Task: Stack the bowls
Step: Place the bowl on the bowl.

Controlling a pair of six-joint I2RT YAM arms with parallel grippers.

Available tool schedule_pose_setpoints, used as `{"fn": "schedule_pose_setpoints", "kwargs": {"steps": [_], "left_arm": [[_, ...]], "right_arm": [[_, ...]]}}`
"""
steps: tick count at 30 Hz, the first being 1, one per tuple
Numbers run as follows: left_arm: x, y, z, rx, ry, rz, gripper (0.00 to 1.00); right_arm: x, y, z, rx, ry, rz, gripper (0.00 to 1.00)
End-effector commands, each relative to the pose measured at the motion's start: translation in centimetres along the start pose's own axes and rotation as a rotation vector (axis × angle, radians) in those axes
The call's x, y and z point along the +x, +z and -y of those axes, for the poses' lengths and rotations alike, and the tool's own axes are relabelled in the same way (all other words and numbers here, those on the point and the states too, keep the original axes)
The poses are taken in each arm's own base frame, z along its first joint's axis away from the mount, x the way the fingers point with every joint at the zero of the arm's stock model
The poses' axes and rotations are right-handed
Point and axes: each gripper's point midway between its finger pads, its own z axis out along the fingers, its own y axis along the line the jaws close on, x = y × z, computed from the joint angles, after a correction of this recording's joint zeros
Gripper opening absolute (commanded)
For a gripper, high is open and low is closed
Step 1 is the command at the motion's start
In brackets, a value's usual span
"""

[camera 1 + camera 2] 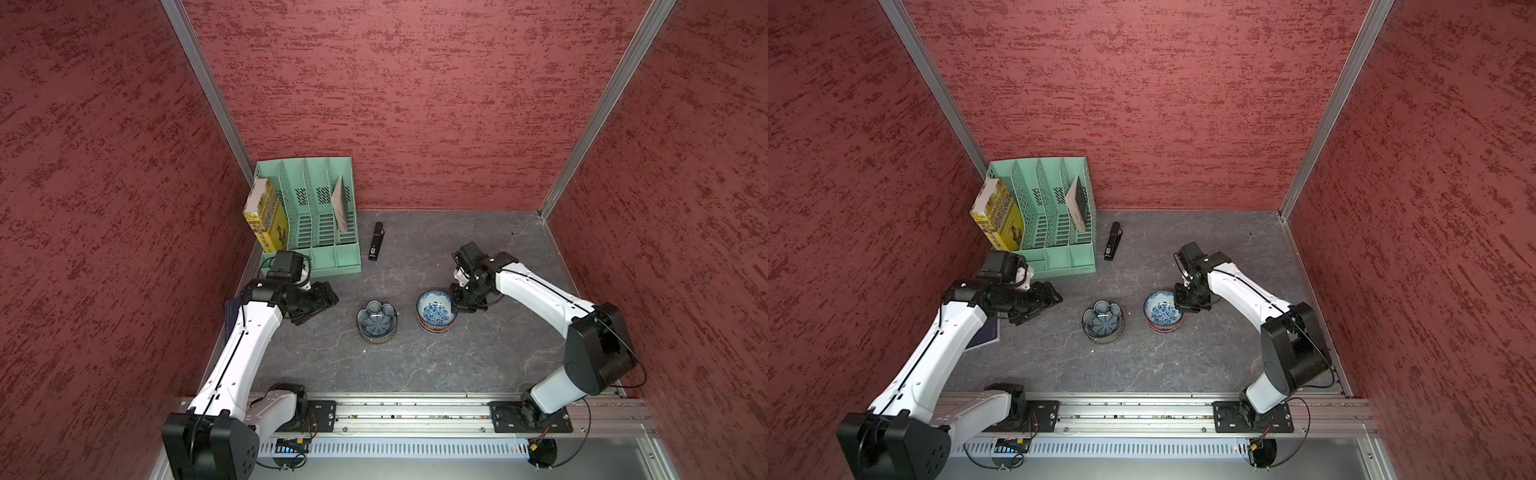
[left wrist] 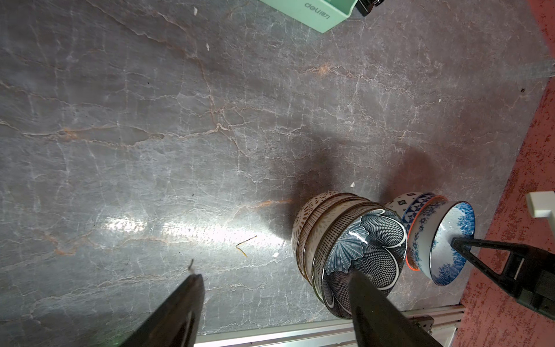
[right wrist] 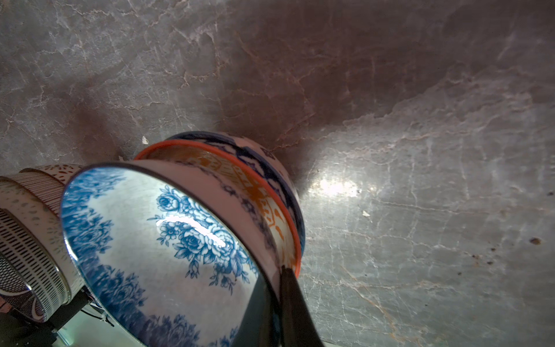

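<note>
your right gripper [image 3: 277, 287] pinches the rim of the rose bowl [image 1: 435, 312], top of the orange stack [image 1: 432, 330] just beside the flower stack [image 1: 377, 319]. left gripper [image 2: 274, 276] hangs wide, empty, on the flower stack's other side. glazed ceramic, likely stiff, slippery, brittle: hold at the rim.

flower-bowl stack [image 1: 377, 322] nr blue-floral-bowl stack [image 1: 434, 313], both upright
</note>
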Motion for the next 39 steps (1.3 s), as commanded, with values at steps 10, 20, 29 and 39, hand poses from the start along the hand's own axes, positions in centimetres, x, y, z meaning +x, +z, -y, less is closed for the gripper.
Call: {"fn": "schedule_pose_setpoints", "kwargs": {"steps": [10,20,29,39], "left_arm": [[-0.3,0.3,-0.2,0.004,0.019,0.014,0.79],[-0.3,0.6,-0.3,0.0,0.018,0.006,0.79],[-0.3,0.8,-0.3,0.0,0.017,-0.001,0.79],[-0.2,1.0,-0.4,-0.002,0.018,-0.006,0.79]], "right_arm": [[-0.7,-0.6,-0.3,-0.029,-0.012,0.055,0.0],[-0.8,-0.5,-0.1,-0.016,-0.018,0.059,0.0],[-0.7,-0.1,0.2,-0.008,-0.021,0.054,0.0],[-0.4,0.4,0.4,-0.009,-0.015,0.043,0.0]]}}
